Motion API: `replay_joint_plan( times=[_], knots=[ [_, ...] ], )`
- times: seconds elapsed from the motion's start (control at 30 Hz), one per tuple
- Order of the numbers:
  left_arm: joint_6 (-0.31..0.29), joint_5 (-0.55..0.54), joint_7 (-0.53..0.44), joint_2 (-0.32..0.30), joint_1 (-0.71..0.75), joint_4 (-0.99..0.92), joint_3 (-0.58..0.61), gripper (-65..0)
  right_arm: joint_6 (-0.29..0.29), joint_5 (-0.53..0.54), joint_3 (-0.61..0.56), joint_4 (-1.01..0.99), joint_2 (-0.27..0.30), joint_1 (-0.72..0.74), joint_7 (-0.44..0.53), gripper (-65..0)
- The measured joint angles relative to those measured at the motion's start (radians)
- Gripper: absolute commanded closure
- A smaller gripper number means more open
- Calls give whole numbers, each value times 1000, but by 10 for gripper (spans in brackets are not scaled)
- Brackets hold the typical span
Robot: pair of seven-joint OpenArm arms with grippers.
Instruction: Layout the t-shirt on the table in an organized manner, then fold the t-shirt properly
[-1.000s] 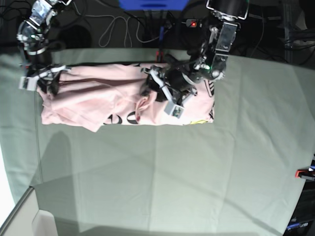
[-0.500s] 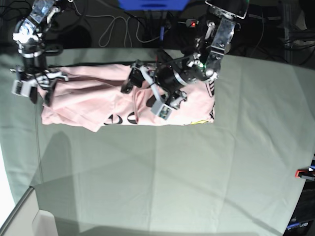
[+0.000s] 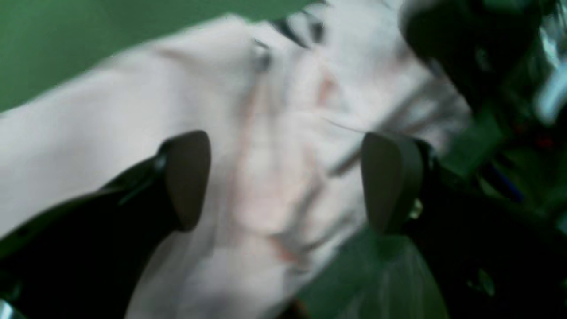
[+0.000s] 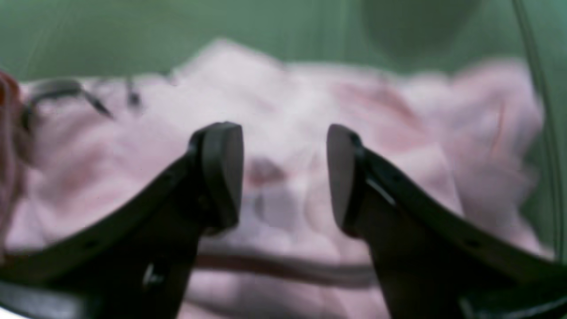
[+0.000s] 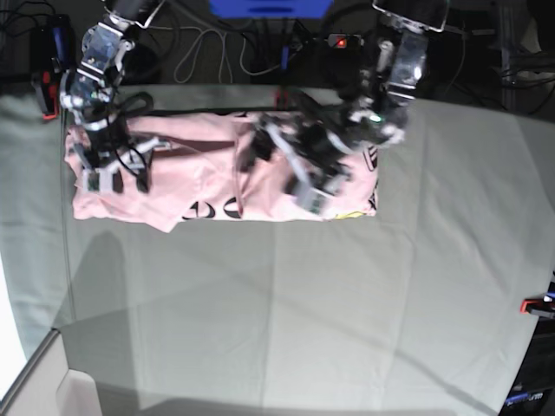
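The pale pink t-shirt [image 5: 191, 169] lies crumpled in a rough rectangle at the far side of the table [image 5: 303, 303], with black lettering along its near edge. My left gripper [image 5: 283, 173] hovers open over the shirt's middle. In the left wrist view the left gripper [image 3: 288, 181] has wrinkled shirt [image 3: 133, 133] between its spread fingers. My right gripper [image 5: 117, 176] is open over the shirt's left end. In the right wrist view the right gripper [image 4: 283, 175] is held over bunched shirt [image 4: 292, 106]. Both wrist views are blurred.
Red clamps sit at the table's far edge [image 5: 279, 94] and right edge [image 5: 538, 305]. Cables [image 5: 208, 48] and a blue object [image 5: 269, 7] lie beyond the far edge. Dark equipment stands at the back right.
My right gripper has moved from the shirt's far-left edge inward and nearer, over the shirt. My left gripper swung left, then back right over the shirt's middle.
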Motion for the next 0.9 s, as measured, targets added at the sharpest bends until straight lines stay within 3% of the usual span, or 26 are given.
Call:
replay_joint_plan(
  times=[0.3, 0.47, 0.9],
  knots=[
    [0, 0, 4, -2, 4, 0, -254, -515, 8, 19, 87, -60, 42, -26, 20, -304],
    [1, 0, 4, 7, 2, 0, -356, -515, 8, 23, 89, -60, 45, -56, 36, -255],
    [0, 2, 11, 6, -35, -9, -531, -516, 7, 45, 87, -54, 30, -117, 73, -241]
  ],
)
